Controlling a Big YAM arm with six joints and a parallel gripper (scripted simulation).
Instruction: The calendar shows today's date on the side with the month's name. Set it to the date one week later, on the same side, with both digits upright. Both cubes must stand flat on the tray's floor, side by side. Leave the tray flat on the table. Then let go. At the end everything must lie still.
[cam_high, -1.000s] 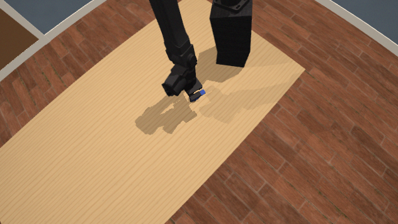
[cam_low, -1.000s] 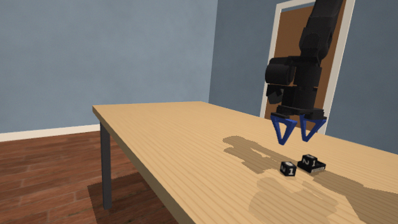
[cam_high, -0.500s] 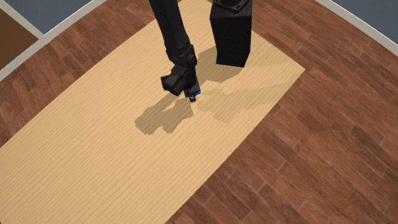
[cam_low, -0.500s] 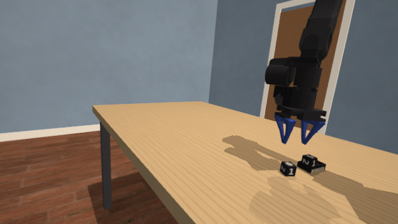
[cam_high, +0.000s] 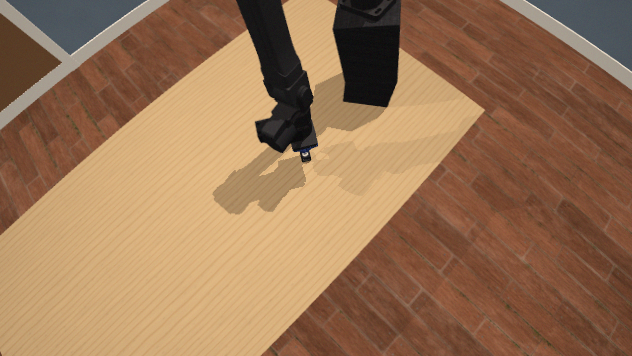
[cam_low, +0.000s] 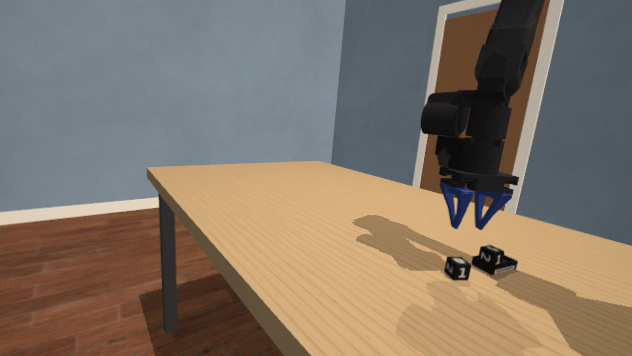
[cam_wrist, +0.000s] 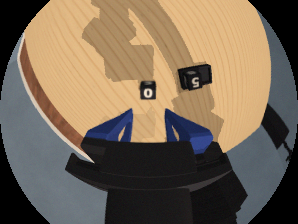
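Note:
A small black tray (cam_low: 497, 264) lies flat on the wooden table. One black cube (cam_low: 489, 254) stands in it, showing white digits 2 and 1 on its sides and a 5 on top in the wrist view (cam_wrist: 194, 78). A second black cube (cam_low: 457, 268) stands loose on the table just beside the tray, showing 1 on its sides and a 0 on top in the wrist view (cam_wrist: 148, 90). It also shows in the top view (cam_high: 305, 156). My gripper (cam_low: 467, 226) (cam_wrist: 148, 112) hangs well above both cubes, its blue fingers partly apart with nothing between them.
The arm's black base block (cam_high: 367, 55) stands at the table's far end. The arm hides the tray in the top view. The table's edge runs close on the left of the cubes (cam_high: 440, 165) in the wrist view. A door stands behind the arm (cam_low: 450, 90).

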